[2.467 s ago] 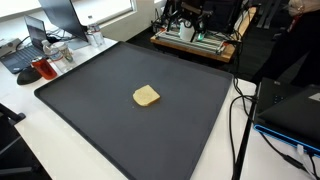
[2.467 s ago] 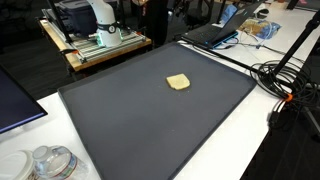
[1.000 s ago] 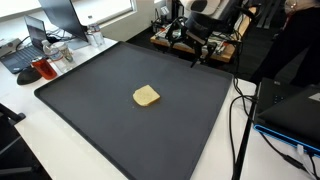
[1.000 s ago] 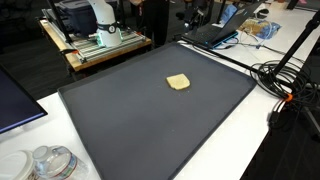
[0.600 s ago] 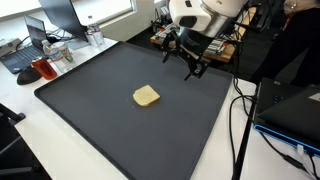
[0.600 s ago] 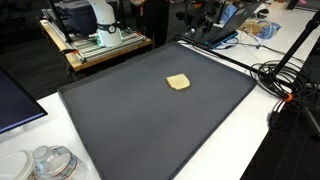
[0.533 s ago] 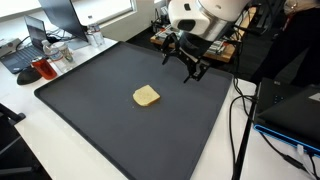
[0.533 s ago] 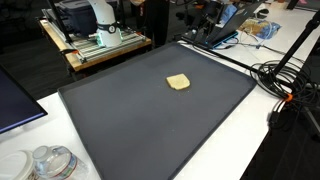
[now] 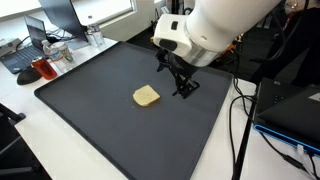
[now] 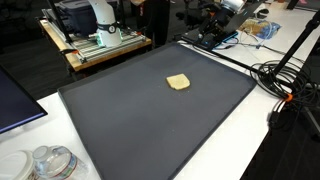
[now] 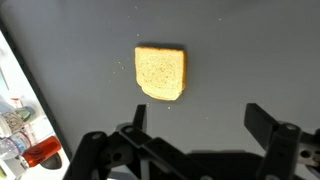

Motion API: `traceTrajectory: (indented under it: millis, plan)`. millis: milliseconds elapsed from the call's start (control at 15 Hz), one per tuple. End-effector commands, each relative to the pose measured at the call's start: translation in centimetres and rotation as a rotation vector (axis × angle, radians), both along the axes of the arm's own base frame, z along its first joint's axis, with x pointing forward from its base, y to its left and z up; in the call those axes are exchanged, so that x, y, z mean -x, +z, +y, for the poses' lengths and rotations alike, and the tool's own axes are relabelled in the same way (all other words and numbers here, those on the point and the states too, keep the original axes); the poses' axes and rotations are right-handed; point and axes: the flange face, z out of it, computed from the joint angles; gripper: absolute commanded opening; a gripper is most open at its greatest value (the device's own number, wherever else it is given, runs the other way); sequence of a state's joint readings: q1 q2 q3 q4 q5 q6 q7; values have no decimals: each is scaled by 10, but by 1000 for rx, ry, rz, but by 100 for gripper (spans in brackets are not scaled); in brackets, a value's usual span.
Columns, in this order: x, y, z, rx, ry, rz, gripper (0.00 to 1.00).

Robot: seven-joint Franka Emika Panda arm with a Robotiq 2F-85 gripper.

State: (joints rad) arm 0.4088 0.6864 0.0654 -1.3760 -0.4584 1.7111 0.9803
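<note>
Hand hung low over the mat, jaws at full spread, holding nothing. Bread lay flat mid-mat, just beside the hand, untouched. Wrist view showed it ahead of the fingers, probably lined up for a top-down reach.

Black mat on white table; laptop, cables beside; red can near corner.

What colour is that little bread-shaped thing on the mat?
The bread-shaped piece is pale yellowish tan, clearest in the wrist view.
</note>
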Motion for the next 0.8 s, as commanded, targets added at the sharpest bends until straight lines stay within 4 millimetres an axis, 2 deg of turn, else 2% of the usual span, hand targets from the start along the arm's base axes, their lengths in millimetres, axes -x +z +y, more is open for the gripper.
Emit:
traceTrajectory:
  millis: [0, 400, 733]
  plan:
    - [-25, 2, -5, 7, -138, 53, 100]
    - [-53, 1, -40, -59, -246, 159, 100]
    - [-80, 9, -76, -190, -163, 180, 100]
